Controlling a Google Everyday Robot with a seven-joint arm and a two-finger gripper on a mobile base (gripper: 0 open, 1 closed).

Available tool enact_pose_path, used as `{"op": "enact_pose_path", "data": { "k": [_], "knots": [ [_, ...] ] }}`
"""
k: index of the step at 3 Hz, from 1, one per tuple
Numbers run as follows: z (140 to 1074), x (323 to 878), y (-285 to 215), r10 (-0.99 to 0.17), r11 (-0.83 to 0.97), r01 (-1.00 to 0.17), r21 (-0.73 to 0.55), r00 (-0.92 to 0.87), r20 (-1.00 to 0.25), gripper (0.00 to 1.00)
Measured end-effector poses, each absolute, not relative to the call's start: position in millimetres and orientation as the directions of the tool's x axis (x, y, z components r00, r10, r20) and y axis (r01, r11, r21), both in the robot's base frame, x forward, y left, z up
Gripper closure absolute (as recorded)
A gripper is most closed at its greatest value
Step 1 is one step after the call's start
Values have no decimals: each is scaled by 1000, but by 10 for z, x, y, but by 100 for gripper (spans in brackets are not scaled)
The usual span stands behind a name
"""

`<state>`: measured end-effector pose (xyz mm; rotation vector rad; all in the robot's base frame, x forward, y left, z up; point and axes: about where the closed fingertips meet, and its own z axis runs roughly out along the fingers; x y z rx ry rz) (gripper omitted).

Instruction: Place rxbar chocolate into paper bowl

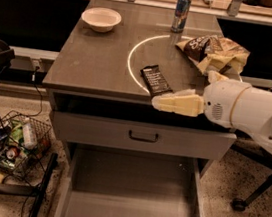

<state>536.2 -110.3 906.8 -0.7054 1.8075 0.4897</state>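
Note:
The rxbar chocolate [155,80], a flat black bar with pale print, lies near the front edge of the grey table. The paper bowl [101,19], off-white and shallow, sits at the table's far left and holds nothing that I can see. My gripper [164,103] reaches in from the right on a white arm. Its pale fingers point left at the table's front edge, just in front of and slightly right of the bar.
A brown-and-yellow snack bag [213,52] lies at the right of the table. A blue-and-silver can [180,13] stands at the back. A white ring [133,54] is marked on the top. A wire basket of litter [12,143] sits on the floor left.

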Motion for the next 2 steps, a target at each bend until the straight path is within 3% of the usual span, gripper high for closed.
{"op": "enact_pose_path", "data": {
  "k": [2],
  "knots": [
    [8997, 5609, -646, -256, 726, -684, -73, -171, -951, 0]
  ]
}}
